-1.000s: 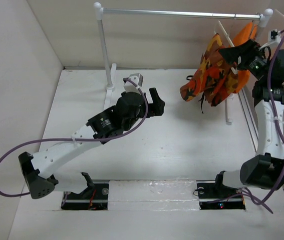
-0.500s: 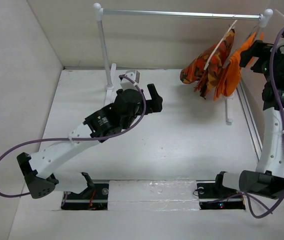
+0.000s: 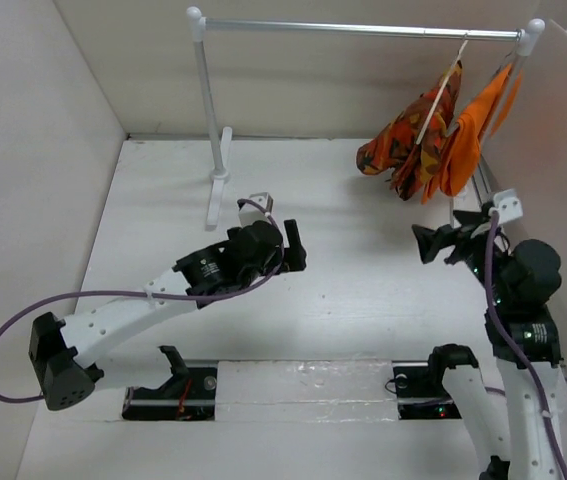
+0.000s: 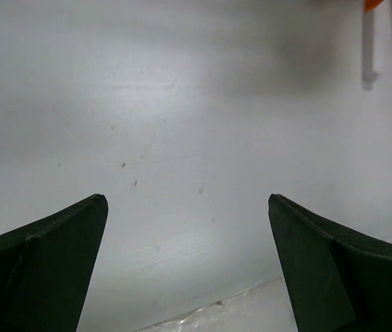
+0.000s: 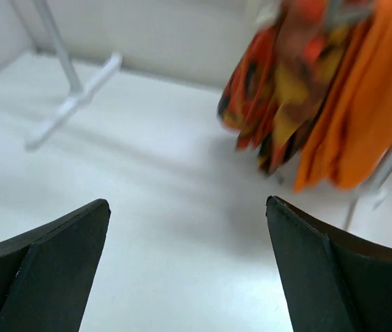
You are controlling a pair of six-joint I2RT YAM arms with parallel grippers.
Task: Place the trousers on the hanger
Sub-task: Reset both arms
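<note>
The camouflage trousers (image 3: pixel 405 148) hang folded over the pale hanger (image 3: pixel 441 88), whose hook sits on the silver rail (image 3: pixel 363 28) near its right end. Neither gripper touches them. My right gripper (image 3: pixel 423 245) is open and empty, well above the table in front of the trousers and pointing left. From the right wrist the trousers (image 5: pixel 278 83) hang blurred ahead and above my open right gripper (image 5: pixel 187 207). My left gripper (image 3: pixel 298 250) hovers open and empty over mid table. Only bare table shows in the left wrist view between the fingers of my left gripper (image 4: pixel 187 204).
A plain orange garment (image 3: pixel 475 135) hangs just right of the trousers, also in the right wrist view (image 5: pixel 372 97). The rail's left white post (image 3: pixel 208 120) and foot (image 5: pixel 71 104) stand at the back left. White walls enclose the table (image 3: pixel 343 300).
The right arm has come down from the rail but is still well above the table, leaving the trousers hanging by the hanger. The left arm has drawn back toward the near edge.
</note>
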